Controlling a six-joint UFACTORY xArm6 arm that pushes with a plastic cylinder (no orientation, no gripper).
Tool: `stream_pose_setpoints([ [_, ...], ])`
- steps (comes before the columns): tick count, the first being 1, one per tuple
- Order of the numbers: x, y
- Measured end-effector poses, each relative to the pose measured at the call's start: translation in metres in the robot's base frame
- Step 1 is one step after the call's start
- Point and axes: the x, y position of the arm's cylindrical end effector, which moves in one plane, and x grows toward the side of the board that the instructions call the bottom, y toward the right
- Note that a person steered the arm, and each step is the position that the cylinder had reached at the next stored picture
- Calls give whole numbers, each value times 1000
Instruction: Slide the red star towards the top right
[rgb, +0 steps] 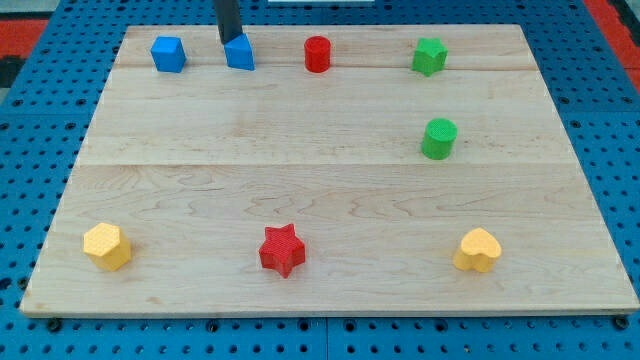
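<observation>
The red star lies near the view's bottom, a little left of centre, on the wooden board. My tip is at the view's top left, touching the upper left of a blue block. The tip is far from the red star, which sits well below it and slightly to the right.
A blue cube is at the top left. A red cylinder and a green star are along the top. A green cylinder is at the right. Yellow blocks lie at the bottom left and bottom right.
</observation>
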Motion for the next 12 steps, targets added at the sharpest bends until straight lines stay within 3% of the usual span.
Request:
stream_pose_setpoints([
  [1,11,-17],
  [2,87,-34],
  [4,252,-7],
  [6,356,-10],
  [7,369,54],
  [8,312,78],
  [9,302,121],
  [10,321,120],
  [11,308,138],
  [12,260,151],
])
